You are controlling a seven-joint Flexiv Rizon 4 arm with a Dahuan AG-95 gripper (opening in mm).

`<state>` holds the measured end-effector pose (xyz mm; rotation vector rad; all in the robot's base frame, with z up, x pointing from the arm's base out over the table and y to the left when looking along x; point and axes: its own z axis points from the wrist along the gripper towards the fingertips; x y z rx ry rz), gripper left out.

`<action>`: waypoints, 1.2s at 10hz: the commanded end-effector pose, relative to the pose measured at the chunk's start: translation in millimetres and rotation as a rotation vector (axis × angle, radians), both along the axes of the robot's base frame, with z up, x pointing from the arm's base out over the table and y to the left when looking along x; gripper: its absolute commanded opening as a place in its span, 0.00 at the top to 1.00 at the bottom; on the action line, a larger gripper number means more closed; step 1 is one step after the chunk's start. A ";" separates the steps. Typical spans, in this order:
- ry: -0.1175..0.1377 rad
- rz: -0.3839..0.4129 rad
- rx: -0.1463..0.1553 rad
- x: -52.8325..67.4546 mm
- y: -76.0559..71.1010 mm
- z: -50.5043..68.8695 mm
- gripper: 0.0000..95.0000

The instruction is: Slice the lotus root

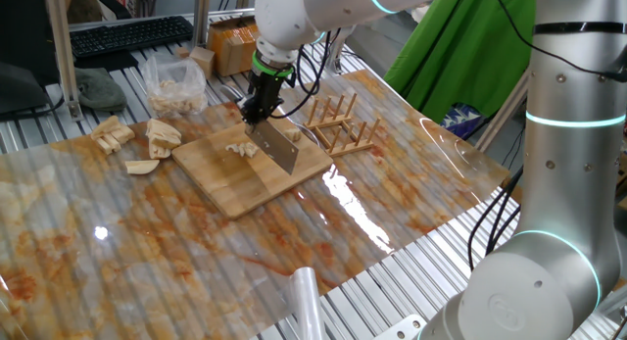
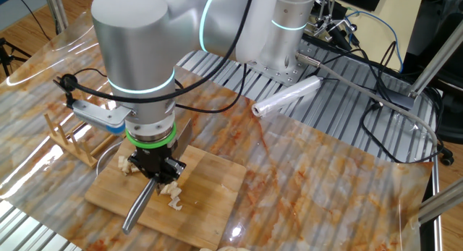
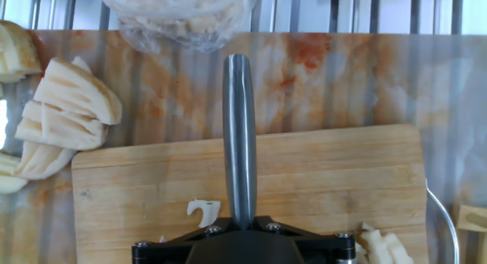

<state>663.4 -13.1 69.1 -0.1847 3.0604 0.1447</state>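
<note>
Root: a few pale bits (image 1: 239, 148) on the board, right under the gripper, beside the blade. From the other fixed view they (image 2: 171, 194) sit at the blade's foot, close by the edge; touching or not, I can't tell.
Root in hand view: one curl (image 3: 203, 212) just left of the handle, a small heap (image 3: 378, 245) off to the right, near the board's edge.
Knife: cleaver (image 1: 275, 144) hangs below the gripper, edge down, its handle (image 3: 239, 135) running straight up the hand view.
Gripper: gripper (image 1: 258, 109) pinched tight on the knife handle, pointing straight down.
Key relation: the pieces lie on either side of the blade, none clearly beneath it. I'd judge the next chop needs a sideways shift toward the heap on the right.
Long axis: pieces too small and curled to tell.
Board: board (image 1: 227, 183) directly below the tool, blade over its middle.
Spare root: big chunks (image 3: 65, 116) off the board, to the gripper's left on the table.
Bag: bag (image 1: 173, 83) of root past the board's far edge.
Rack: wooden rack (image 1: 340, 122) just beside the board.
Roll: plastic roll (image 2: 285, 97) well apart from the gripper.
</note>
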 end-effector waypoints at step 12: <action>-0.004 -0.025 0.011 4.4 8.1 -32.3 1.00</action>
